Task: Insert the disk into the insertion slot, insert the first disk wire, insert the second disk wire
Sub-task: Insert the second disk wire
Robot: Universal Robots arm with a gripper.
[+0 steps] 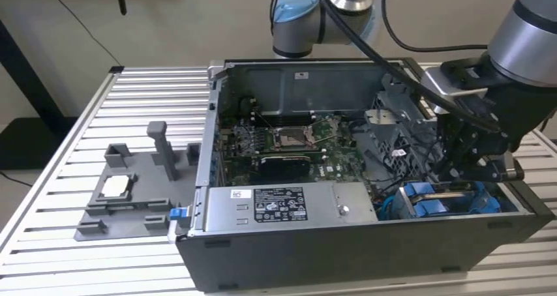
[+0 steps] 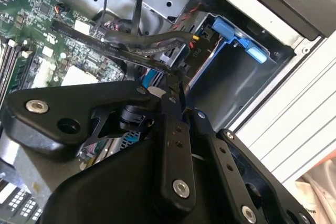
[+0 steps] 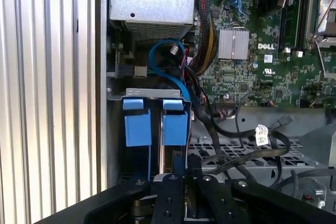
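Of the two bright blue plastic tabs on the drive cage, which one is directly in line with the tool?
The blue tab nearer the motherboard; the other blue tab lies toward the case wall.

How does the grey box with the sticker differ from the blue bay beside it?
The grey box is bare metal with a sticker; the blue bay has bright blue plastic parts. The gripper hangs over the blue bay, not the grey box. The grey box lies toward the exterior view's left of the blue bay. Both sit inside the open computer case.
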